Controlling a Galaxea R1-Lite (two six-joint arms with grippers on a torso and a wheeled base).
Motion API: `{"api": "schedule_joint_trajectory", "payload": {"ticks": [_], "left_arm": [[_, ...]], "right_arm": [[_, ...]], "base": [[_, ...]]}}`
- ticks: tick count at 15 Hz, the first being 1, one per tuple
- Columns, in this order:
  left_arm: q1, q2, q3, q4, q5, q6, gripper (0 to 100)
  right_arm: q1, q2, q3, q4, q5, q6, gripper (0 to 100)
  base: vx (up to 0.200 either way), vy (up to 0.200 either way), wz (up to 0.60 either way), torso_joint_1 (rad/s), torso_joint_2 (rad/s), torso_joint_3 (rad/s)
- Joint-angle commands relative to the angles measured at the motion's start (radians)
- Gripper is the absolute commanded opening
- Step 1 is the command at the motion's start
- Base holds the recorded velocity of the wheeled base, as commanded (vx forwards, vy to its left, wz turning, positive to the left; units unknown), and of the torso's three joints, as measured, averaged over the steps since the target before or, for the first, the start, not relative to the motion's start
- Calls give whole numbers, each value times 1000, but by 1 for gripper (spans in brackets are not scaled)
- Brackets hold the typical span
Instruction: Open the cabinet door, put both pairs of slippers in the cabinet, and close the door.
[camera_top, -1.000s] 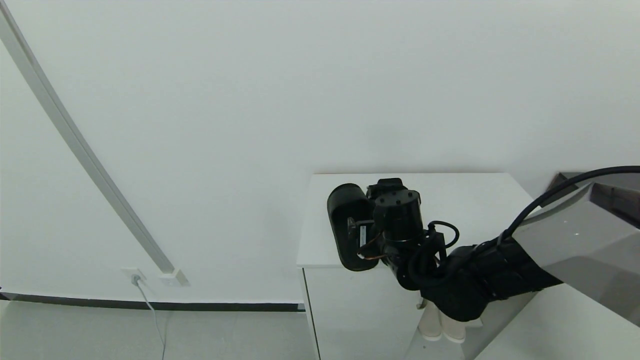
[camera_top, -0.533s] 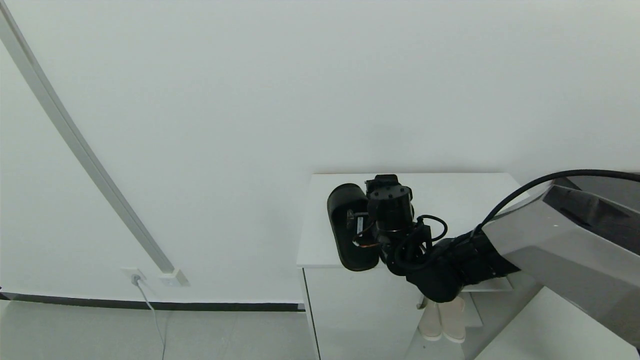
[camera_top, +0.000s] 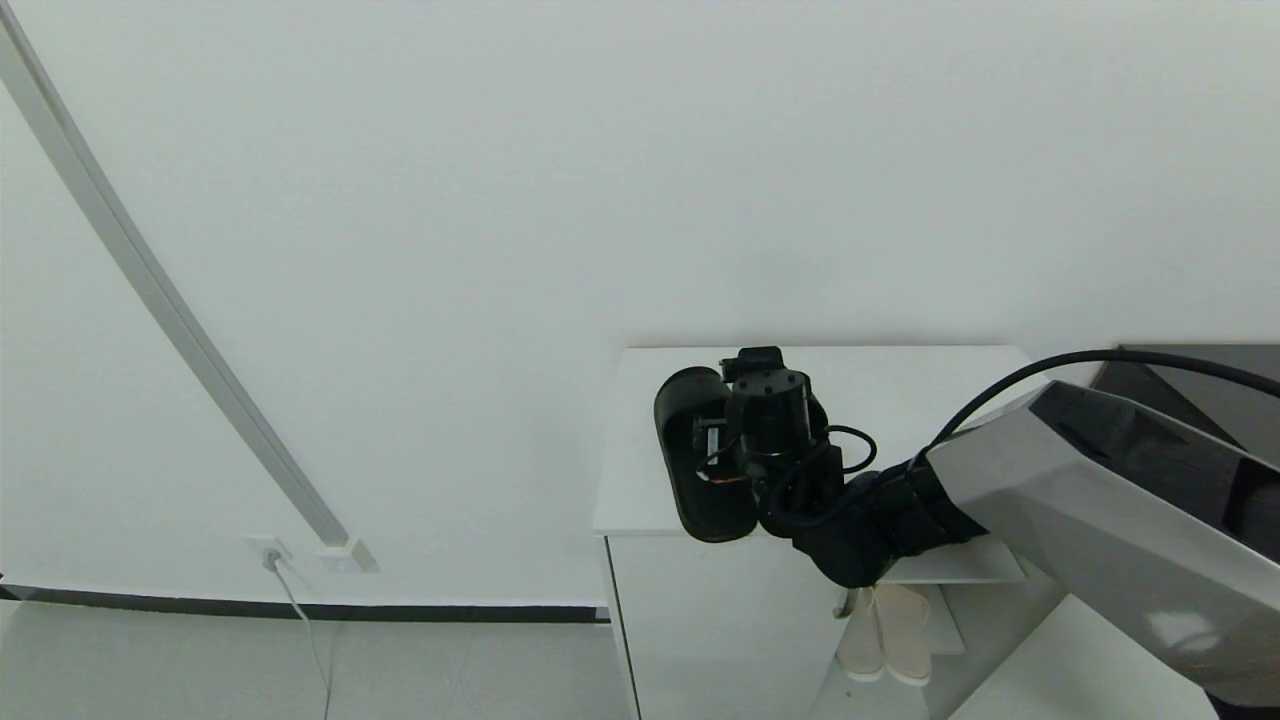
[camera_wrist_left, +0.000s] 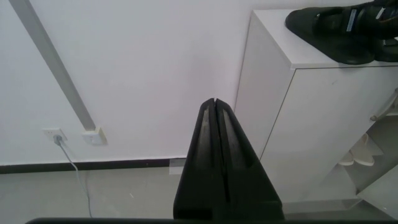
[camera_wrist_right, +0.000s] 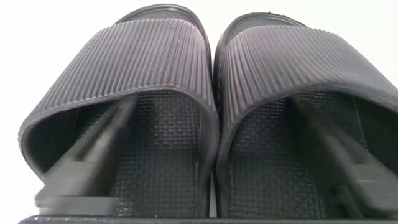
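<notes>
A pair of black slippers lies side by side on top of the white cabinet, at its left end. My right gripper is open, with one blurred finger inside each slipper, under the ribbed straps, and their adjoining inner walls between the fingers. In the head view the right wrist covers the right-hand slipper. A pair of white slippers stands on a shelf inside the cabinet. My left gripper is shut and empty, low and off to the cabinet's left. From there the black slippers and white slippers show.
The cabinet door stands open at the lower right. The cabinet is against a white wall. A slanted grey trunking strip runs down to a socket with a cable on the left. Grey floor lies below.
My right arm has pushed farther forward over the cabinet top, the wrist drawing in toward the black slippers. The slippers have stayed in place.
</notes>
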Motion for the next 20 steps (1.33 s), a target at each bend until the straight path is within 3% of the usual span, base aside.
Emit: {"api": "schedule_joint_trajectory", "payload": {"ticks": [1, 8, 12, 20], "left_arm": [[0, 1, 0, 0, 0, 0, 0], [0, 1, 0, 0, 0, 0, 0], [0, 1, 0, 0, 0, 0, 0], [0, 1, 0, 0, -1, 5, 0]], "right_arm": [[-1, 6, -3, -2, 0, 1, 0], [-1, -5, 8, -9, 0, -7, 0], [4, -86, 80, -9, 9, -6, 0], [94, -543, 606, -55, 222, -1, 0]], "base": [[0, 0, 0, 0, 0, 0], [0, 0, 0, 0, 0, 0], [0, 0, 0, 0, 0, 0], [0, 0, 0, 0, 0, 0]]}}
